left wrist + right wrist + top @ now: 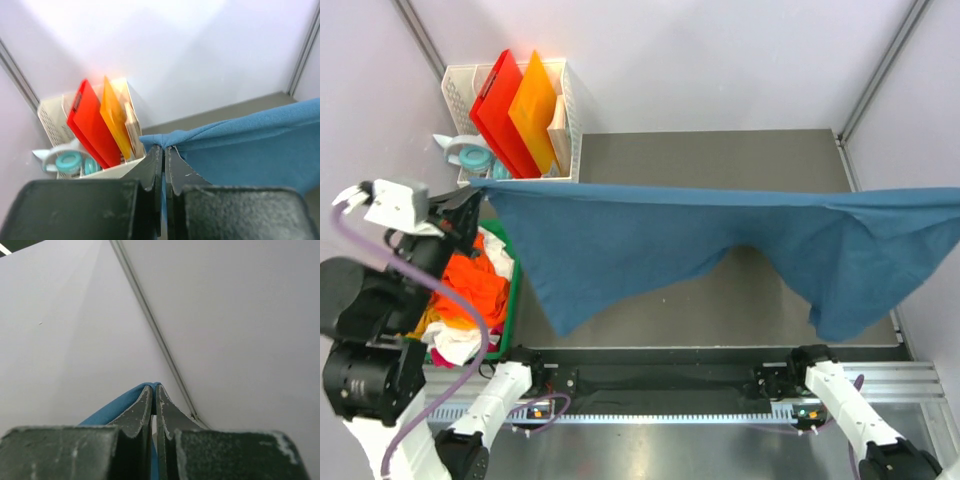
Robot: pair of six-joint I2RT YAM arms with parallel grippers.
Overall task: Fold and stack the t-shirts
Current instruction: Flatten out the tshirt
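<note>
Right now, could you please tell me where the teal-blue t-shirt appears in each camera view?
Top external: the teal-blue t-shirt spans the middle, edge to edge.
Left wrist: right half, pinched in the left end effector.
Right wrist: blue sliver pinched in the right end effector.
Shared landmark: the white basket, top and left wrist views only.

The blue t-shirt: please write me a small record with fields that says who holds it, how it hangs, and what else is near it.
Shirt: blue t-shirt, stretched wide over the table
Left gripper: shut on one top corner
Right gripper: shut on the other top end
Lower edge: hangs loose and uneven
Other shirts: pile of orange, white and yellow ones in the green bin, at the left
Behind: white basket holding a red board and an orange board
</note>
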